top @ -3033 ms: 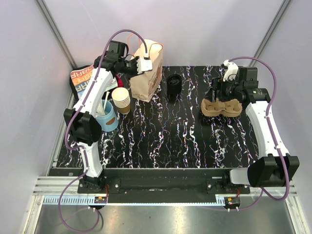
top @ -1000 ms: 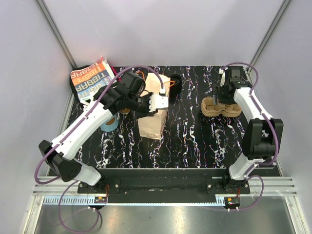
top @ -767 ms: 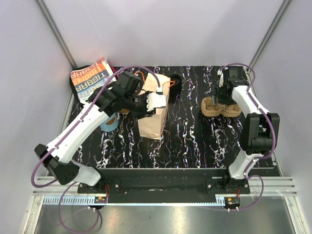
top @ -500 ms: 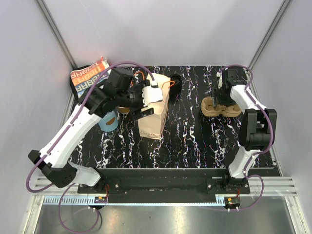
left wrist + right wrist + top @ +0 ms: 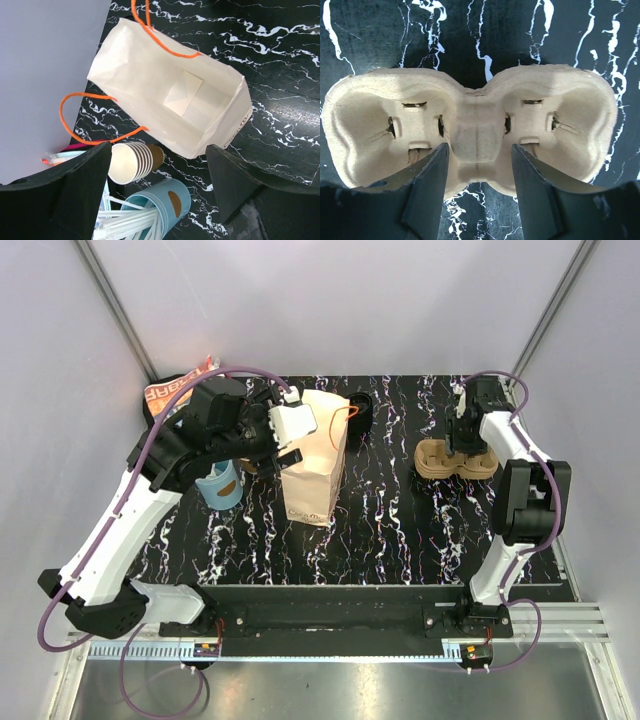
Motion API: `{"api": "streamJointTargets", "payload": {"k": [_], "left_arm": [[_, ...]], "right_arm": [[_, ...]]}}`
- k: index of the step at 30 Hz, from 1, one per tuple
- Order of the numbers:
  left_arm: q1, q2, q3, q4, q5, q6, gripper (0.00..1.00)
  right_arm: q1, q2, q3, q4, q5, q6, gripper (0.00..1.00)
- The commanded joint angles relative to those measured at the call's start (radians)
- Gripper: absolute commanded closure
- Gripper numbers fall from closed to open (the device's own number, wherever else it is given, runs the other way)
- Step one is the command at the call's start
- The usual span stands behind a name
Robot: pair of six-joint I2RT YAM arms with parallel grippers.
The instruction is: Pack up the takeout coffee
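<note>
Big stuff first: the black marbled table [image 5: 400,530] is flat, with bare room across the middle. The bag [image 5: 312,465] stands open left of centre. Your left claw [image 5: 159,150] hangs over its mouth, spread wide and holding nothing. The tray [image 5: 455,458] sits to the right. Your right claw [image 5: 479,150] straddles its waist, fingers apart; can't tell if they're touching it. The coffee [image 5: 360,406] is at the back, just right of the bag and well left of the tray, so your left arm's nearer. It looks upright, but it's small and dark from up here.
</note>
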Motion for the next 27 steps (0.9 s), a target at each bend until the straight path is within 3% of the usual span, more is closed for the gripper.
{"api": "streamJointTargets", "payload": {"k": [1, 8, 16, 27], "left_arm": [[0.002, -0.03, 0.019, 0.037, -0.074, -0.023, 0.17], [0.003, -0.03, 0.014, 0.037, -0.075, -0.032, 0.17], [0.003, -0.025, 0.006, 0.04, -0.066, -0.035, 0.17], [0.002, -0.019, 0.0, 0.042, -0.057, -0.038, 0.17]], "right_arm": [[0.001, 0.013, 0.033, 0.027, -0.037, -0.005, 0.42], [0.001, 0.015, 0.029, 0.027, -0.032, -0.006, 0.46], [0.001, 0.01, 0.033, 0.027, -0.037, -0.003, 0.6], [0.001, -0.039, 0.047, 0.02, -0.035, 0.003, 0.59]]}}
